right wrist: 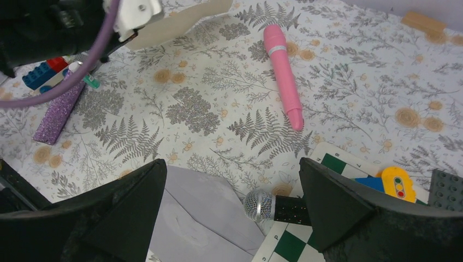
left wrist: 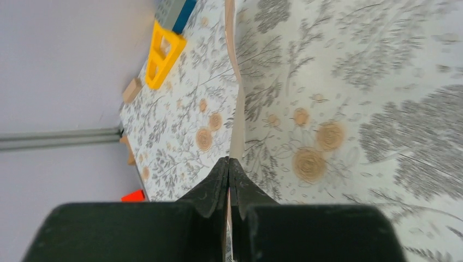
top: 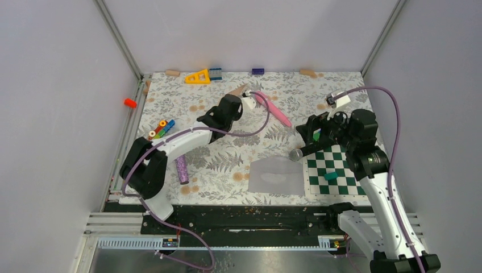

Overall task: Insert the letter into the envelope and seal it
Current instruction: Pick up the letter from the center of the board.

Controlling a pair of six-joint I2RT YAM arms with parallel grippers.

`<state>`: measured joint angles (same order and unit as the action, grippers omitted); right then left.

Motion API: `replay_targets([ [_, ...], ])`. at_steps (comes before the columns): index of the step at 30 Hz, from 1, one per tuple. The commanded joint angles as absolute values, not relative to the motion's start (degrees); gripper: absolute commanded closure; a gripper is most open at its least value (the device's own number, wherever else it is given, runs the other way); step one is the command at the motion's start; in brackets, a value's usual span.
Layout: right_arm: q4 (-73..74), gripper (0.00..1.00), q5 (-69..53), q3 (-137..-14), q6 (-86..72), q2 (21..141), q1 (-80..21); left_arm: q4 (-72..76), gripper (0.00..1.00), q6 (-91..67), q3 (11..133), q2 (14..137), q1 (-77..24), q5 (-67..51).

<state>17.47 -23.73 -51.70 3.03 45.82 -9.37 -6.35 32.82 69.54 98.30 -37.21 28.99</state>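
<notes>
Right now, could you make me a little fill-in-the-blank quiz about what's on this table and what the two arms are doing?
1. The left arm's jaws are ____ on the letter.
2. The right arm's jaws stand ____, holding nothing.
3. In the top view, the envelope lies flat just left of the green-and-white ____ mat.
4. The marker lying between the two arms is coloured ____.
Missing words: shut; open; checkerboard; pink.
</notes>
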Motion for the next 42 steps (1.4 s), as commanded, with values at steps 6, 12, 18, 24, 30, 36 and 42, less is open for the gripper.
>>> replay_targets([
  [6, 18.40, 0.01, -23.13, -58.76, -7.45, 55.45, -9.23, -3.25, 1.00, 33.26, 63.39, 87.39, -42.86, 16.46],
  [12, 21.05, 0.02, -27.39, -63.71, -14.20, 65.00, -7.43, -1.07, 1.00, 33.54, 60.75, 86.33, -45.35, 15.81],
  [18, 21.15, 0.01, -36.14, -66.81, -22.44, 75.40, -4.07, 1.66, 1.00, 33.53, 57.14, 84.90, -46.80, 14.10],
  [24, 18.91, 0.01, -38.85, -66.41, -25.47, 82.15, -3.69, 3.59, 1.00, 33.62, 52.96, 82.43, -47.84, 11.81],
  [30, 14.87, 0.01, -41.82, -66.31, -29.40, 87.75, -3.69, 4.73, 1.00, 32.77, 50.12, 80.77, -48.50, 10.69],
  [36, 10.89, 0.01, -44.81, -65.84, -32.73, 91.75, -3.76, 6.17, 1.00, 32.38, 48.11, 80.28, -48.63, 10.51],
  [42, 5.37, 0.01, -44.58, -63.31, -37.28, 94.00, -4.24, 6.46, 1.00, 31.36, 48.63, 81.56, -48.82, 11.58],
])
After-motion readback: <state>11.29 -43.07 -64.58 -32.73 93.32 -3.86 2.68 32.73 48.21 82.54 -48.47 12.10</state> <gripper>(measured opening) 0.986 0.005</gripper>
